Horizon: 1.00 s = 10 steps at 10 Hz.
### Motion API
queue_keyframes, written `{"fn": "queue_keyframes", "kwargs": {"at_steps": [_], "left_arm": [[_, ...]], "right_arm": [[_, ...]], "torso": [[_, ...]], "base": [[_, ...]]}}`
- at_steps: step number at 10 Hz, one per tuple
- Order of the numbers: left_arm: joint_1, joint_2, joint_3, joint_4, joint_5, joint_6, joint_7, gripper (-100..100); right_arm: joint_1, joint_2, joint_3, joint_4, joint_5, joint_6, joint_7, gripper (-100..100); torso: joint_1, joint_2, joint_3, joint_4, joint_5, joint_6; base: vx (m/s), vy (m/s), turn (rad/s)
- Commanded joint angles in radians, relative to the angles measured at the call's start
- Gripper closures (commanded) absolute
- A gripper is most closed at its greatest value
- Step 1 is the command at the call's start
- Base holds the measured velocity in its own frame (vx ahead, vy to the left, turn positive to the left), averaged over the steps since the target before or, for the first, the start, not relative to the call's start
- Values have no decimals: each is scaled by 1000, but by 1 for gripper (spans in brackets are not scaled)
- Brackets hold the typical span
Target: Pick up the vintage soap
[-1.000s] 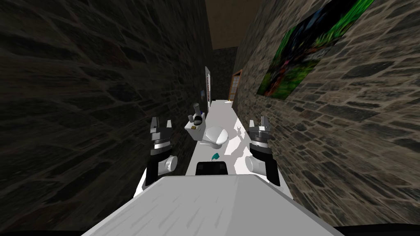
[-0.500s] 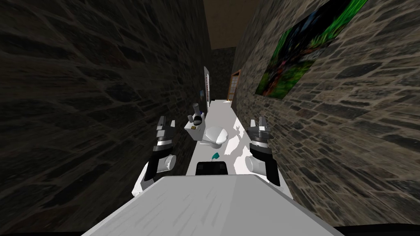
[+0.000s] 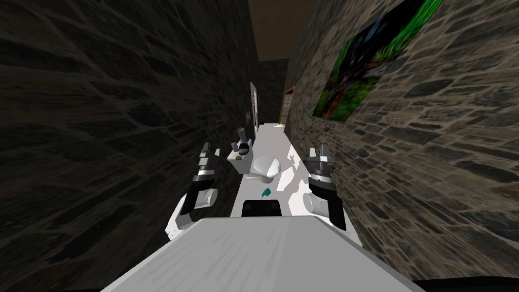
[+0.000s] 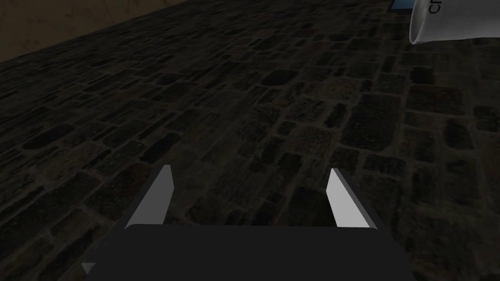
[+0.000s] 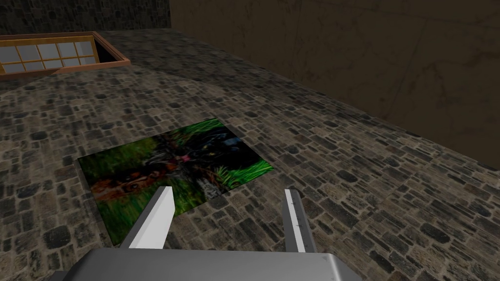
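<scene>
A white toilet stands against the dark stone wall on my left, a short way ahead. On its tank lid lies a small tan block, apparently the soap, next to a dark cylinder and a grey upright container. My left gripper hangs open just left of the tank, apart from it, facing the dark wall. A white cylinder pokes into the corner of the left wrist view. My right gripper is open and empty near the right-hand wall.
The room is a narrow corridor between stone walls. A small teal object lies on the white floor before the toilet. A green picture hangs on the right wall, with a wooden-framed window farther down.
My left arm has swung inward toward the toilet tank and its gripper has turned. The right arm has held still. My view has shifted slightly.
</scene>
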Motion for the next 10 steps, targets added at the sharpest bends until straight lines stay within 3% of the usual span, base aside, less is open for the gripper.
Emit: {"fn": "queue_keyframes", "kwargs": {"at_steps": [1,10], "left_arm": [[-13,5,0,9,-1,37,9,-100],[-116,23,10,64,-7,257,84,-100]], "right_arm": [[0,0,0,0,0,0,0,0],[0,0,0,0,0,0,0,0]], "torso": [[0,0,0,0,0,0],[-1,-1,0,0,0,0]], "base": [[-15,30,-24],[-14,23,-42]]}}
